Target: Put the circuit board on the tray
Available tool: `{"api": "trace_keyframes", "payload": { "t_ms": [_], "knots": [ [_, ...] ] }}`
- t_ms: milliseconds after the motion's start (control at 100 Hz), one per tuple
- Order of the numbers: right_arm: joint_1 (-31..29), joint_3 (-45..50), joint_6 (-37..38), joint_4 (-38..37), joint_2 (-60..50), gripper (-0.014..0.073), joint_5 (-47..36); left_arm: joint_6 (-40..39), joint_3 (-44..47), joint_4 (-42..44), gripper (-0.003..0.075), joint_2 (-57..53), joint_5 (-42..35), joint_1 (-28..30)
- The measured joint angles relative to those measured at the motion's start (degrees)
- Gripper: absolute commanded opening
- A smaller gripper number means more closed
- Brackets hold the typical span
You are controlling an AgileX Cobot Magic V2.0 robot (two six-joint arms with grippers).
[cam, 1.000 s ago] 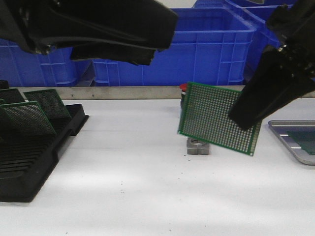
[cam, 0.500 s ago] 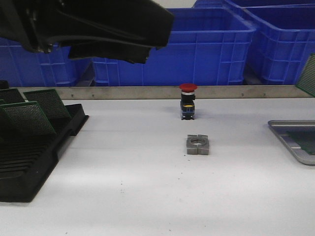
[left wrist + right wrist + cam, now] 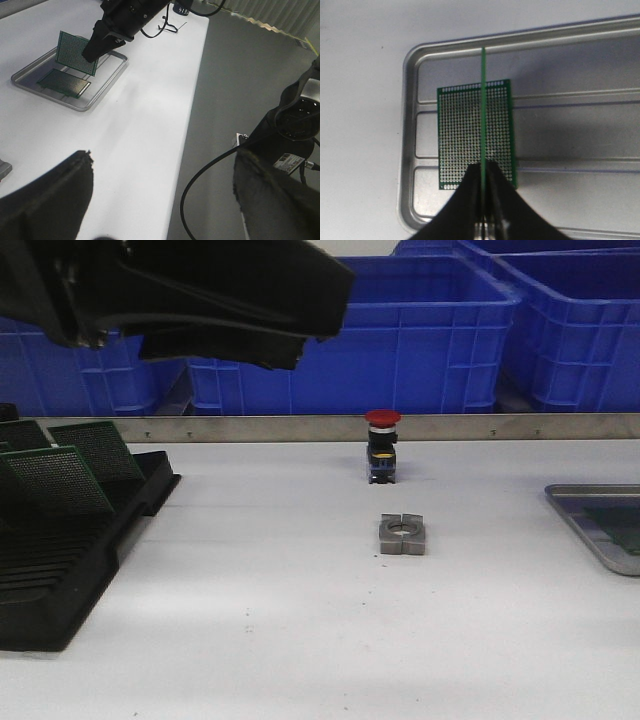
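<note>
A green perforated circuit board [image 3: 483,110] shows edge-on in the right wrist view, with my right gripper [image 3: 483,170] shut on its lower edge. It hangs upright over the grey ribbed tray [image 3: 407,150]. A second green board [image 3: 460,135] lies flat on the tray floor. From the left wrist view, the held board [image 3: 72,52] hovers above the tray [image 3: 95,97], tilted, in the right gripper [image 3: 92,52]. My left gripper [image 3: 162,165] is open and empty, high over the table. The front view catches only the tray's left end [image 3: 580,515]; the right gripper is out of that frame.
A black slotted rack [image 3: 60,550] with several green boards [image 3: 60,480] stands at the left. A red-capped push button [image 3: 381,445] and a small metal block [image 3: 402,534] sit mid-table. Blue bins [image 3: 420,340] line the back. The left arm [image 3: 200,300] hangs at the top left.
The right arm has carried the circuit board rightward, out of the front view, to above the tray. The left arm has stayed where it was.
</note>
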Motion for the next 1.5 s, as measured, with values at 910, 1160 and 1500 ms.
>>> {"api": "trace_keyframes", "payload": {
  "t_ms": [910,1160,1500],
  "knots": [
    [0.17,0.00,-2.02,-2.93,-15.31,-0.0060,3.80,0.00,0.00,-1.85,-0.0018,-6.27,-10.20,12.07],
    [5.50,0.35,-2.78,-3.16,-22.49,-0.0060,2.91,0.00,0.00,2.22,-0.0017,-13.26,-22.36,18.89],
    [15.73,9.45,-2.86,-2.66,-37.23,-0.0060,-8.52,0.00,4.88,2.67,-0.0017,-26.44,-44.18,20.24]
  ]
}}
